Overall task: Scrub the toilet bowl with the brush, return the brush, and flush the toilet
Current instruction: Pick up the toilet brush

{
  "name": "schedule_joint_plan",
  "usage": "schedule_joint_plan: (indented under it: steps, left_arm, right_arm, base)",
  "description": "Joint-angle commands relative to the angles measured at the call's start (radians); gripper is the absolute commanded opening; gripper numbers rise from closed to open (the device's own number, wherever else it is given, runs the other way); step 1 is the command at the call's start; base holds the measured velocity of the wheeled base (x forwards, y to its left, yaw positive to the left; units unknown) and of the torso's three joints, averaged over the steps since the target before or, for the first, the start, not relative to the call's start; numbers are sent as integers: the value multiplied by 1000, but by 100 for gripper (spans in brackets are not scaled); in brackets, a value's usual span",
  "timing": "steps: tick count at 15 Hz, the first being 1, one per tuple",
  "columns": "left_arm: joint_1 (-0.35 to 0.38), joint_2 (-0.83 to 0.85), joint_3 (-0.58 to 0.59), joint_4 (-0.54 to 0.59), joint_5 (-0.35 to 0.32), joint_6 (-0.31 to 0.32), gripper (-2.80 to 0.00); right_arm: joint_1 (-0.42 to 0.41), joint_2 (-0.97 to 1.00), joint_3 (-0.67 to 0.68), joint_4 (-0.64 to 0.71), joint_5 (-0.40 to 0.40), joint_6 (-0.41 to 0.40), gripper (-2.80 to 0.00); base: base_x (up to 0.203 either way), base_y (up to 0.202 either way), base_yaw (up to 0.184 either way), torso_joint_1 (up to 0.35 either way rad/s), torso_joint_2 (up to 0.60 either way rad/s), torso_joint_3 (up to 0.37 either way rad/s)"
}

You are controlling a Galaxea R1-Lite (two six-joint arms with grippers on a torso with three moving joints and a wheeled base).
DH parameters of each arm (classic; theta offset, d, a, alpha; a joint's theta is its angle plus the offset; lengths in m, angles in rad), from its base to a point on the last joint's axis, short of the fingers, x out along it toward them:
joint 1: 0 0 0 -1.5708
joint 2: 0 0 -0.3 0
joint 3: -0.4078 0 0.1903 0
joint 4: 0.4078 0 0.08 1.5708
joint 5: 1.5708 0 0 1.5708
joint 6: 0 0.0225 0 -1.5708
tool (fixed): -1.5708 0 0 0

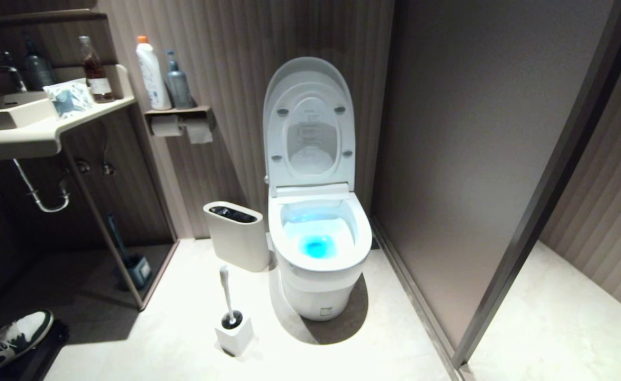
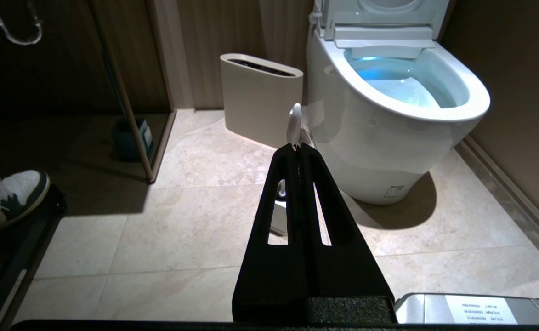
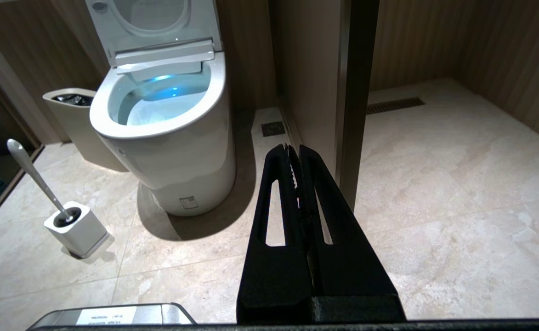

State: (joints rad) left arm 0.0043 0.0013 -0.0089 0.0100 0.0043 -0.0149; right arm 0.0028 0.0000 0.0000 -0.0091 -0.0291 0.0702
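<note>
The toilet bowl (image 1: pixel 318 248) stands against the back wall with seat and lid raised and a blue glow inside; it also shows in the wrist views as the toilet bowl (image 2: pixel 388 133) and the toilet bowl (image 3: pixel 168 138). The white-handled brush (image 1: pixel 227 293) stands upright in its square white holder (image 1: pixel 234 334) on the floor, left of the pedestal. My left gripper (image 2: pixel 297 146) is shut and empty, well short of the brush, whose handle tip (image 2: pixel 294 120) shows beyond the fingertips. My right gripper (image 3: pixel 292 148) is shut and empty, aimed at the partition's edge, with the brush (image 3: pixel 35 177) far to its side. Neither gripper appears in the head view.
An off-white waste bin (image 1: pixel 237 238) stands between brush and wall. A sink counter (image 1: pixel 35 137) fills the left, with a dark blue brush (image 1: pixel 133 264) under it and a person's shoe (image 1: pixel 14 333) nearby. A partition wall (image 1: pixel 448 159) flanks the toilet's right.
</note>
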Motion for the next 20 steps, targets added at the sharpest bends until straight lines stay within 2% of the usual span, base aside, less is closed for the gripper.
schedule_joint_plan:
  steps: [1,20]
  left_arm:
    - [0,0,0,1,0,-1,-280]
    - [0,0,-1,-1,0,-2,-280]
  right_arm:
    - [0,0,0,0,0,0,-280]
    - [0,0,0,0,0,0,-280]
  base:
    - [0,0,0,0,6,-108]
    - [0,0,0,2,3,-179]
